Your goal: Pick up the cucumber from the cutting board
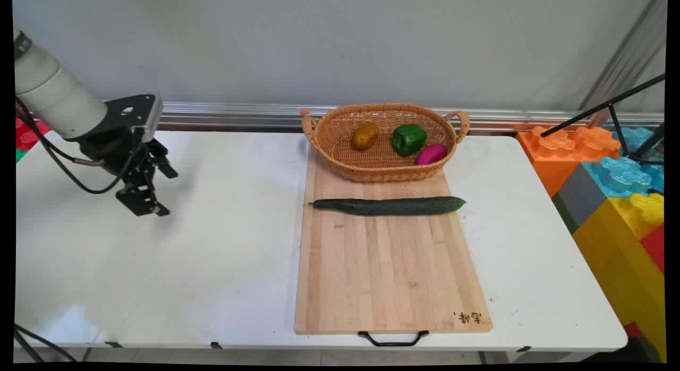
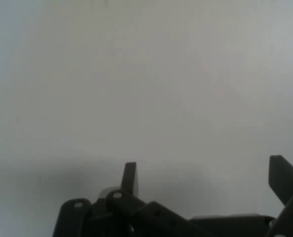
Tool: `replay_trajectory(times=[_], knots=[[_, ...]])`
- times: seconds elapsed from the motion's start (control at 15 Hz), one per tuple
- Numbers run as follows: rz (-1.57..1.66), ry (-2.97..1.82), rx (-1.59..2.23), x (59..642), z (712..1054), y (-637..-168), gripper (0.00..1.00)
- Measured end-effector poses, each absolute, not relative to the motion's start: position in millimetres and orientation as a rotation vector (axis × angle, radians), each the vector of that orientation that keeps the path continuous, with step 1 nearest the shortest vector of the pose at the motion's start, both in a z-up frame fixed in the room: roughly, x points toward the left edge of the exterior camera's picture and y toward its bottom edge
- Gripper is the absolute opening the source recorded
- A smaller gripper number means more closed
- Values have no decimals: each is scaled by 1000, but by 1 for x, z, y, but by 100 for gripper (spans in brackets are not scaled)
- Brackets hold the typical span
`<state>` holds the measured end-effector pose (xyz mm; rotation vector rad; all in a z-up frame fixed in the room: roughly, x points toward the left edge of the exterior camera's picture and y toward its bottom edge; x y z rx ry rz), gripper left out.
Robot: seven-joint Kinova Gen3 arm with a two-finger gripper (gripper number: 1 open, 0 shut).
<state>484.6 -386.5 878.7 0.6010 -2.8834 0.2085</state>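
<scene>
Hand view: end effector (image 2: 205, 182) spread wide, empty, over bare white table (image 2: 136, 74).

White table (image 1: 223, 264) with rounded corners, lit softly from above, faintly glossy near its front left corner. Behind it, along the far edge, a ribbed aluminium rail (image 1: 239, 116) under a plain grey-white wall (image 1: 319, 47). Off the right edge, a stack of giant toy bricks (image 1: 611, 179) in orange, blue, yellow, grey and red. Over those, black tripod legs (image 1: 611, 110); in the upper right corner, a slanting metal strut (image 1: 627, 57).
</scene>
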Motion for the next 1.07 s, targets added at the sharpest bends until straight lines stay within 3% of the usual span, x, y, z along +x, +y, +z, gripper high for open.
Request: replay_trajectory(times=[0.53, 1.07], knots=[[210, -2739, 544, 399, 895, -409, 100], [276, -2666, 471, 267, 901, -457, 100]])
